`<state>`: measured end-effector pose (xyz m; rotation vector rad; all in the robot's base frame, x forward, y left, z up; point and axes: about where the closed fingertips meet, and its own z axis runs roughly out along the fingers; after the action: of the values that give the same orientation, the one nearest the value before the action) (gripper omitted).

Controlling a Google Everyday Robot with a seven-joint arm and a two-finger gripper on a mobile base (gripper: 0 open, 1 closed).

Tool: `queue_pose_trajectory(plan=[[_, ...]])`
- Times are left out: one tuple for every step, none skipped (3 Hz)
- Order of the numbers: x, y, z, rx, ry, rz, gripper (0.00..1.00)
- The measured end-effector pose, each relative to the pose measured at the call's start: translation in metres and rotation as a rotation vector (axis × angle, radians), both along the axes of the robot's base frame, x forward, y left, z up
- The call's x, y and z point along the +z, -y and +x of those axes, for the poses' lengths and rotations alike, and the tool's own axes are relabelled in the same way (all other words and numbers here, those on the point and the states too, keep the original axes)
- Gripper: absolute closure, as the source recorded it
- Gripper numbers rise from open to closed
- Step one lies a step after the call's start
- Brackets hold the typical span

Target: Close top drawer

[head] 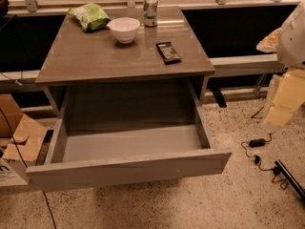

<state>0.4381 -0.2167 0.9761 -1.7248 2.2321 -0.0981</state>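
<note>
The top drawer [128, 170] is a wide grey box drawer. It stands pulled far out from under the grey-brown cabinet top [95, 61], and its plain flat front faces me at the bottom of the view. Its inside [133, 142] is empty. My arm comes in at the right edge, white above and pale yellow below. My gripper [276, 118] hangs there over the floor, to the right of the drawer's right side wall and apart from it. It holds nothing that I can see.
On the cabinet top are a white bowl [124, 29], a green snack bag [90, 16], a can [150, 11] and a dark snack bar [168, 52]. Cardboard boxes [19, 137] stand at the left. Cables and a black adapter [257, 142] lie on the speckled floor at the right.
</note>
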Motion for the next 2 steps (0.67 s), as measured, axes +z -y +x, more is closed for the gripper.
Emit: queue_pose_trajectory(plan=[[0.0000,0.0000,0.0000,0.000,0.000,0.000,0.00],[-0.0031,-0.0053,-0.0006,0.012,0.005,0.006,0.18]])
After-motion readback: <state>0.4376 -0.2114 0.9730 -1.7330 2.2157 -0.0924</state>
